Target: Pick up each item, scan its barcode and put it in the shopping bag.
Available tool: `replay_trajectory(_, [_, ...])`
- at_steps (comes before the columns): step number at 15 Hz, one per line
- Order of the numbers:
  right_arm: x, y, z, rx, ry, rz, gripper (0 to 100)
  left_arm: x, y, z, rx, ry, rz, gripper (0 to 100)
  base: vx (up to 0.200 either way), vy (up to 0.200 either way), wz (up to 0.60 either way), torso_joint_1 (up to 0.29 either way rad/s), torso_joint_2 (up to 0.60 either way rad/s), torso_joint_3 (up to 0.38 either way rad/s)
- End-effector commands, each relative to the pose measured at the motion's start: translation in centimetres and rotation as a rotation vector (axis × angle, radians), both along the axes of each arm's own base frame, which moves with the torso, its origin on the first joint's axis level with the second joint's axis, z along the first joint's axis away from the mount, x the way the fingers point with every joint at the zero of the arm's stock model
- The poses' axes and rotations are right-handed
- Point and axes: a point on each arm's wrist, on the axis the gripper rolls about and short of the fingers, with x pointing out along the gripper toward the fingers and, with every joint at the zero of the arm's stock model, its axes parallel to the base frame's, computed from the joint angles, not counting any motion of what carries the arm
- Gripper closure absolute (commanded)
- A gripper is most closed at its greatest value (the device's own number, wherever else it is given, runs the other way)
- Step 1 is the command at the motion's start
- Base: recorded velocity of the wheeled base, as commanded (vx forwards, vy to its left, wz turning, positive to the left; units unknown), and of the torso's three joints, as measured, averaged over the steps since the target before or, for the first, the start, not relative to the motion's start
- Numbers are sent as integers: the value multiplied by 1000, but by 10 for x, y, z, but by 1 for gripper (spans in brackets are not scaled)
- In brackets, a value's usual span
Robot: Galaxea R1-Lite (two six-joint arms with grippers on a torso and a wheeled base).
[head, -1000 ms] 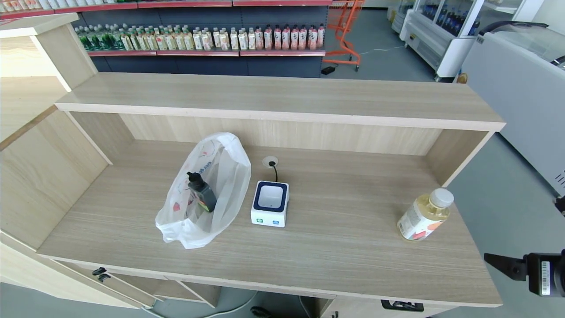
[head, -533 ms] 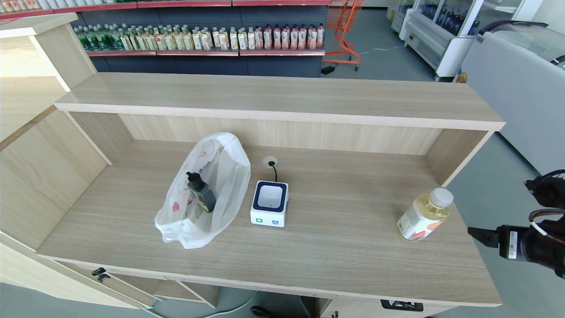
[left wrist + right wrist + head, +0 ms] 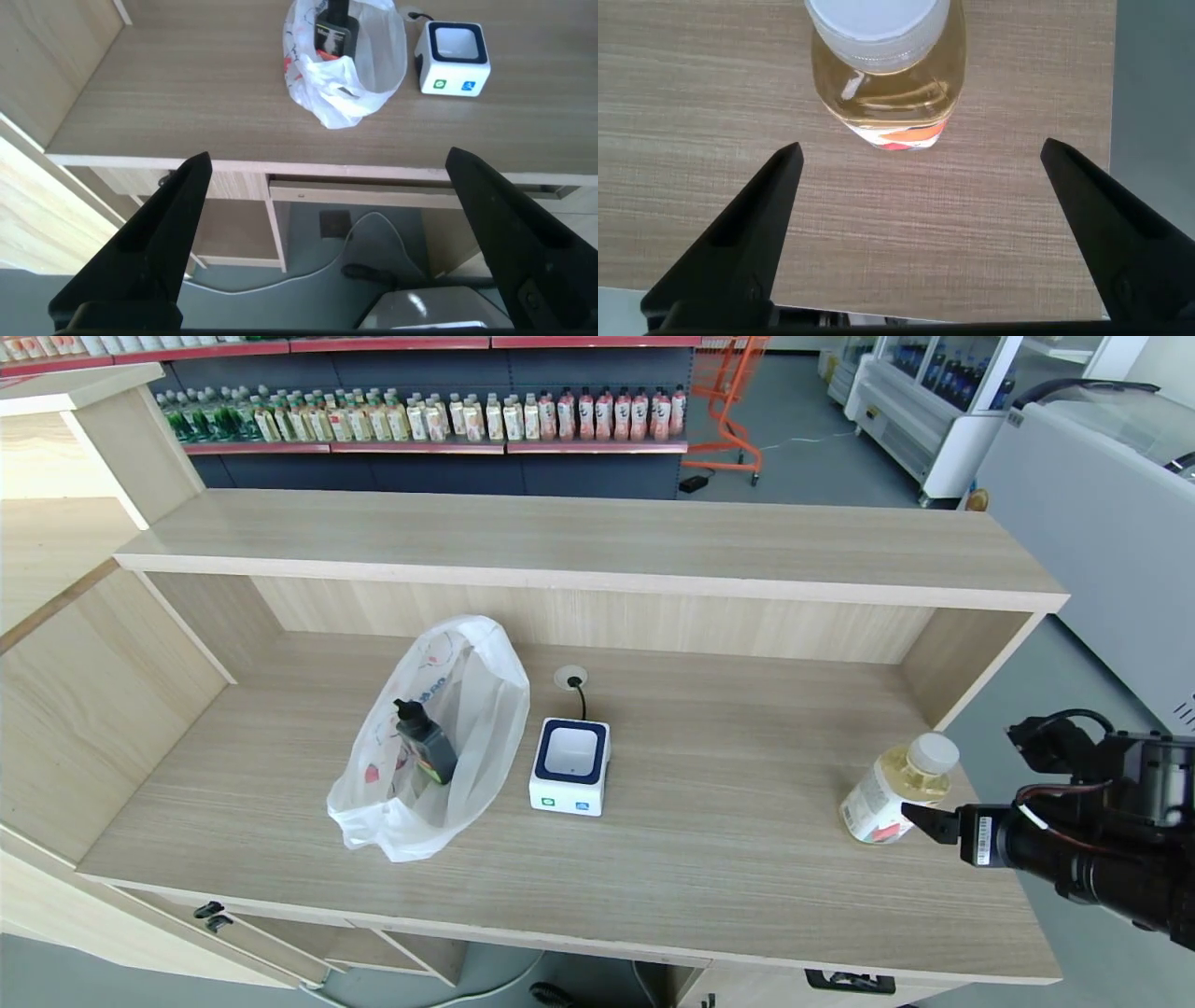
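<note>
Left gripper (image 3: pixel 329 159) hangs spread open before the counter's (image 3: pixel 728 859) front edge. On the counter, a shopping bag (image 3: pixel 467 709) holds a dark bottle (image 3: pixel 427 744), with the barcode scanner (image 3: pixel 569 767) just beside it. Well apart, a white-capped drink bottle (image 3: pixel 898 791) stands near the right end, with the right gripper (image 3: pixel 920 149) spread wide close to it.

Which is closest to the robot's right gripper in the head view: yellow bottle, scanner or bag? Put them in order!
1. Bottle, just beside the right gripper, at the counter right end.
2. Scanner, mid-counter.
3. Bag, left of the scanner.
</note>
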Motion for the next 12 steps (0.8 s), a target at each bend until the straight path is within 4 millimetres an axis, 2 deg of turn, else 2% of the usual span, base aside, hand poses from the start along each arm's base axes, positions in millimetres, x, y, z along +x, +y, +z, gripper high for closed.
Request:
replay_trajectory(1, [14,4,-26,-6,47,30,0,0,0,0,0,-1,0,0,0,0,0,0,0,0])
replay_trajectory(12, [52,24,-51,-54,-101,121,0,0,0,0,0,-1,0,0,0,0,0,0,0,0])
